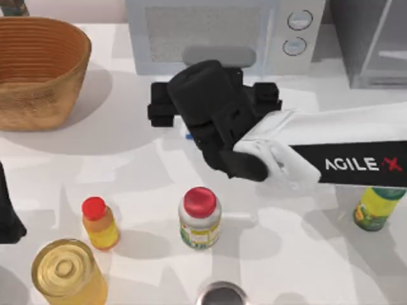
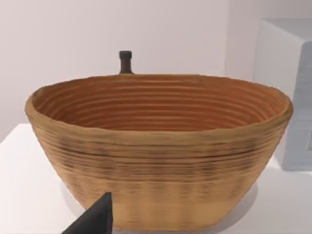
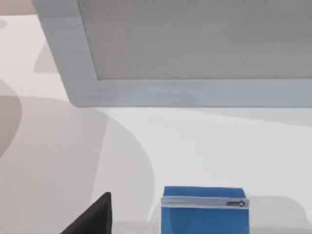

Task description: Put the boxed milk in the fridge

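Observation:
The boxed milk shows its blue top in the right wrist view, standing on the white table a short way in front of the microwave. From above, only a blue sliver of it peeks out under my right gripper. That gripper hovers over the milk at mid-table, and nothing grips the carton's top. The fridge is the grey cabinet at the back right. My left gripper is parked at the left edge.
A light-grey microwave stands at the back centre and a wicker basket at the back left. Along the front are a small red-capped bottle, a red-capped jar, a yellow glass jar and a green-labelled bottle.

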Robot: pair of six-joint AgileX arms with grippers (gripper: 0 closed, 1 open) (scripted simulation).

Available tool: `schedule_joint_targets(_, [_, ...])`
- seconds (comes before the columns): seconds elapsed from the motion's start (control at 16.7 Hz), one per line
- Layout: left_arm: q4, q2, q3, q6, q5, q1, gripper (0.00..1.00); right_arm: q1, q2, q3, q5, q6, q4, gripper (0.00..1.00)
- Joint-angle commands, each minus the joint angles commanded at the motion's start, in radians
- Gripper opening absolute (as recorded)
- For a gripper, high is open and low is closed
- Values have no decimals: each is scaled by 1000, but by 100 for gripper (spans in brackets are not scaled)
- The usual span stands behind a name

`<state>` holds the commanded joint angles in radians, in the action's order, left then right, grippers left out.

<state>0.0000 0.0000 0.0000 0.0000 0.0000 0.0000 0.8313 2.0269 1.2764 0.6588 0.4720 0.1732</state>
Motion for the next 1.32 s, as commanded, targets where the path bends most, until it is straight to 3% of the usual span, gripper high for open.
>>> schedule_joint_targets(0.42, [0, 0, 0, 0, 0, 0, 100, 10, 288, 153, 79, 50, 6, 100])
schedule_joint_targets(1.32, [0, 0, 0, 0, 0, 0, 100, -61, 416, 307, 25, -10, 19, 100])
